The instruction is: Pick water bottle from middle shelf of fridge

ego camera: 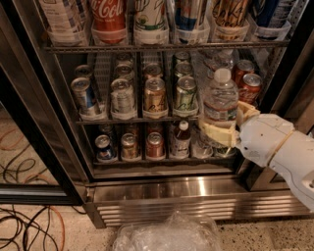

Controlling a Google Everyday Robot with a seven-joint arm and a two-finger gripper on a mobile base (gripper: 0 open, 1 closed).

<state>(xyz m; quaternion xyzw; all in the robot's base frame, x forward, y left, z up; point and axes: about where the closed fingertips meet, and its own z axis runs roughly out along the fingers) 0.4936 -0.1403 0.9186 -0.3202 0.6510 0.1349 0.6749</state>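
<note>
The water bottle (221, 96), clear ribbed plastic with a white cap, stands upright in front of the right end of the middle shelf (132, 120). My gripper (228, 122) reaches in from the right. Its tan fingers (214, 133) are closed around the bottle's lower half. The white arm runs off to the lower right. The shelf holds rows of short cans, blue, silver, gold and green, with red cans (249, 86) behind the bottle. The fridge (171, 191) is open, its steel base panel below.
Above is a rack of tall cans with a red Coca-Cola label (108, 14). Below is a rack with small cans and a red-necked bottle (182, 137). A black door frame (29, 147) stands left. Cables (19, 225) lie on the floor. A crumpled plastic bag (167, 235) lies in front.
</note>
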